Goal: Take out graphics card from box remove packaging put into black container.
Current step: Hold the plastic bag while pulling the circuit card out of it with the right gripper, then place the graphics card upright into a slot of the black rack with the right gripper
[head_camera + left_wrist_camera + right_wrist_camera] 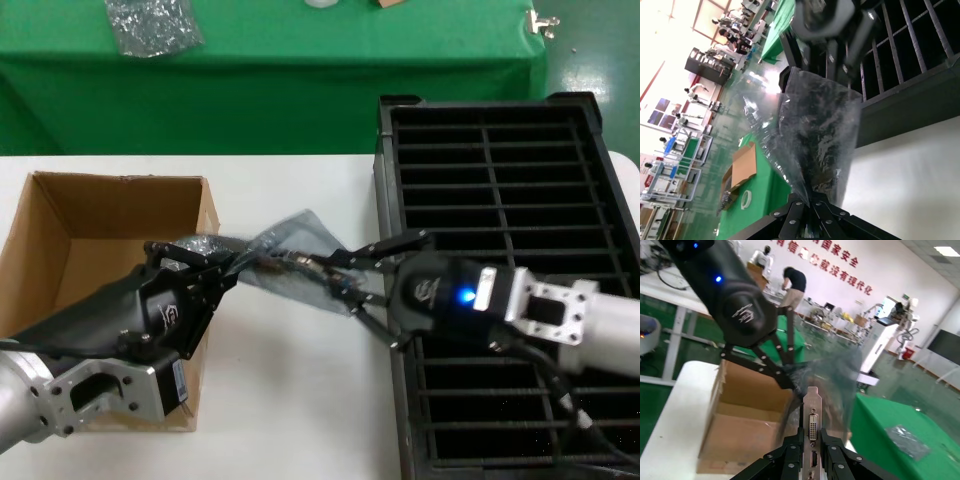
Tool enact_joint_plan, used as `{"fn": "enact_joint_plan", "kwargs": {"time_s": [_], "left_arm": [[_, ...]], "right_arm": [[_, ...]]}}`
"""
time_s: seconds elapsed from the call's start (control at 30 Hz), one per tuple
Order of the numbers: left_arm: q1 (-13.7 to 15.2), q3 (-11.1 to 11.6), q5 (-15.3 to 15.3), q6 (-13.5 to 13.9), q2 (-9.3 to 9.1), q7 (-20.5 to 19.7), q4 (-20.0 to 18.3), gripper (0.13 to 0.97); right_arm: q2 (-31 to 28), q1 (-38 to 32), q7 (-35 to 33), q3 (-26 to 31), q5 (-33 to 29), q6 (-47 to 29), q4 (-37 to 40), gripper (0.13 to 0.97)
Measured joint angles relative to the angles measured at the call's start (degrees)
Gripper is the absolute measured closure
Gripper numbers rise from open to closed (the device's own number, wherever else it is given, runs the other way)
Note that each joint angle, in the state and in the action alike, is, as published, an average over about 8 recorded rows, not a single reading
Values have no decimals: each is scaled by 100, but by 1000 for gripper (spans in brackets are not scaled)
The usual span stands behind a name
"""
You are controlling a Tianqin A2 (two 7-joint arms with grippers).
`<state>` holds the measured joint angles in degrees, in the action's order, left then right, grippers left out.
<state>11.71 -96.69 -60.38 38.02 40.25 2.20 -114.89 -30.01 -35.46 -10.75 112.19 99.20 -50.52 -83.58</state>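
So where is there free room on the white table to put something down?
The white table is bare in front, between the box and the black container, and along the back edge behind the box. The middle is crowded: the left gripper and right gripper hold the packaging with the graphics card between them.

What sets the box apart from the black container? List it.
The box is brown cardboard with plain walls; the black container is black plastic. The box is one open space; the container is split by ribs into narrow slots. The box sits on the robot's left, the container on its right. Both are rectangular, open-topped and on the white table.
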Motion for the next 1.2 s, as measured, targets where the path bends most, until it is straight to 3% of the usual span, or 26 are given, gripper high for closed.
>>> {"fn": "enact_joint_plan", "kwargs": {"time_s": [0.37, 0.7, 0.93, 1.2], "left_arm": [[0, 0, 0, 0, 0, 0, 0, 957], [0, 0, 0, 0, 0, 0, 0, 957], [0, 0, 0, 0, 0, 0, 0, 958], [0, 0, 0, 0, 0, 0, 1, 958]], "right_arm": [[-926, 431, 1305, -302, -466, 467, -1507, 907], [-2017, 802, 2979, -878, -1522, 563, -2872, 907], [-2778, 643, 4010, -1239, -1971, 40, -3359, 907], [-3020, -186, 4784, -939, -2493, -1060, -3436, 907]]}}
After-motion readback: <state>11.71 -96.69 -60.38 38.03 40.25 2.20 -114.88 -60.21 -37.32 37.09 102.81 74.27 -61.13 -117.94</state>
